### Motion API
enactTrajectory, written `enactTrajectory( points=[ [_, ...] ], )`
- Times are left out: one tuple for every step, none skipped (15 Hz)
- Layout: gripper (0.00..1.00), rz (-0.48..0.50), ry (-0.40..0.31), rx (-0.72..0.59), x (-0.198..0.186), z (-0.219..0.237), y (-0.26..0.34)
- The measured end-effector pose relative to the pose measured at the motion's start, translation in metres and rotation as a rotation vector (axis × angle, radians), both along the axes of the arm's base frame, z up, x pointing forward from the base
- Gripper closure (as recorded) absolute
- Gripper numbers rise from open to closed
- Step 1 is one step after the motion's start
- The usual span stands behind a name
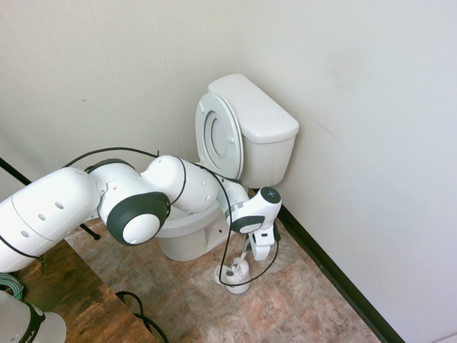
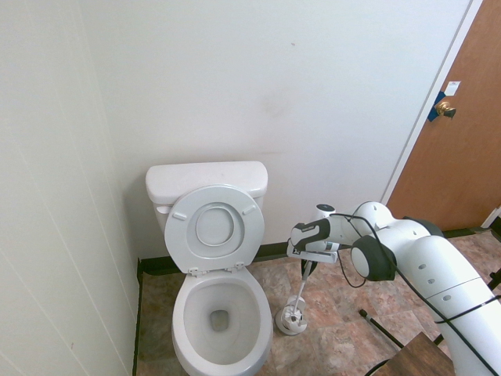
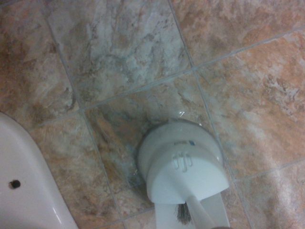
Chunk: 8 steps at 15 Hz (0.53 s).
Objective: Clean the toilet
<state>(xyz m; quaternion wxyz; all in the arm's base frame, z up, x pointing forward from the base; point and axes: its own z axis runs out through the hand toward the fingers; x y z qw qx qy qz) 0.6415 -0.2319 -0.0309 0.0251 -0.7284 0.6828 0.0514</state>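
The white toilet (image 2: 205, 182) stands against the wall with its seat and lid (image 2: 216, 227) raised and its bowl (image 2: 221, 312) uncovered; in the first exterior view my arm hides most of the toilet bowl (image 1: 187, 239). Beside it on the tiles sits a small white brush holder (image 2: 291, 319) with a toilet brush in it, whose thin handle (image 2: 302, 288) slants up into my gripper (image 2: 308, 265). The gripper (image 1: 262, 249) is shut on the top of that handle. The wrist view looks down on the holder (image 3: 183, 160), the handle (image 3: 200, 215) and the toilet's edge (image 3: 24, 186).
Tan stone tiles (image 2: 337, 313) cover the floor, with a black baseboard (image 1: 335, 275) along the walls. A brown door (image 2: 458, 149) stands at the right. A dark wooden surface (image 1: 68, 293) lies near the arm's base.
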Motion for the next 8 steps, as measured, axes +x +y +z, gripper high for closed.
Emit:
enactTrajectory(
  points=[
    [1.00,0.002,-0.011,-0.001,-0.010,-0.001,-0.001],
    [1.00,-0.001,-0.027,-0.008,-0.022,-0.003,-0.003],
    [1.00,-0.002,-0.039,-0.005,-0.034,-0.003,-0.004],
    [1.00,-0.006,-0.051,-0.002,-0.045,-0.004,-0.003],
    [1.00,-0.010,-0.059,-0.002,-0.056,-0.003,0.001],
    [1.00,-0.011,-0.065,-0.003,-0.067,-0.002,0.007],
    [1.00,-0.008,-0.072,-0.004,-0.075,0.000,0.014],
    [1.00,-0.006,-0.074,-0.007,-0.083,0.004,0.021]
  ],
)
